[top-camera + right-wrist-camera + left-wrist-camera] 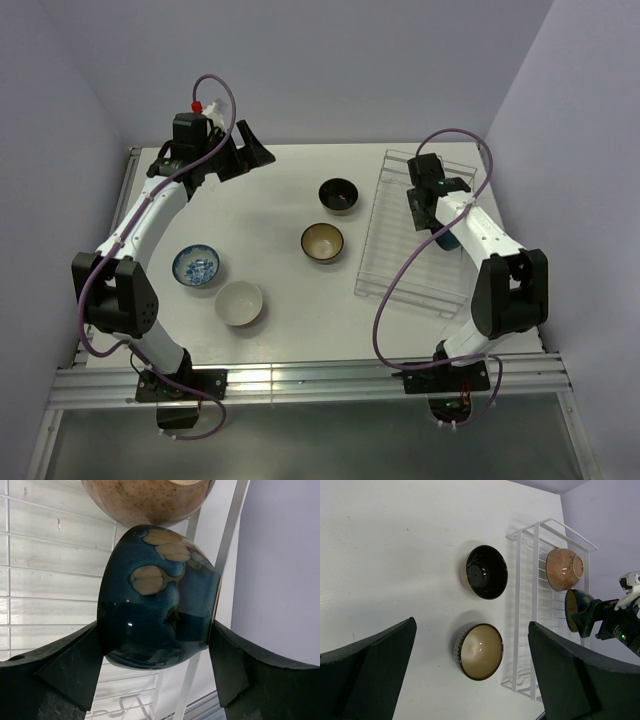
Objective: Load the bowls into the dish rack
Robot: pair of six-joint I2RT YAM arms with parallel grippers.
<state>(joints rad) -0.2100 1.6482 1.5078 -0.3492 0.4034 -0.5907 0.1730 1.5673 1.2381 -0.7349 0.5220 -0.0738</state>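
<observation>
- Speckled brown stoneware marks the only finished part of the job: one speckled brown bowl (pixel 562 569) sits tipped on its side in the far part of the dish rack (pixel 395 240).
- A second one, the dark blue bowl (pixel 157 615) with tan blotches on its glaze, is in the middle of being loaded. The right pincer (pixel 157 647) pinches it across its body, one finger on each side. It is held on edge, just beside the speckled bowl and at the rack's outer rail.
- I cannot tell whether the blue bowl already rests on the ribs or hangs just above them.
- Four bowls are left on the worktop (pixel 270 200), all upright. The black bowl (pixel 339 195) and the tan-inside bowl (pixel 323 243) stand near the rack's left side. The blue-patterned white bowl (pixel 197 266) and the cream-white bowl (pixel 239 303) sit well apart from it, on the near left.
- By my reckoning the task is about a third along once this bowl is released.
- Right arm: elbow raised, forearm reaching forward over the rack, wrist over its far right part.
- Left arm: stretched to the far left corner of the worktop. The left pincer (pixel 245 150) is spread wide and holds nothing, and its camera looks toward the black and tan-inside bowls.
</observation>
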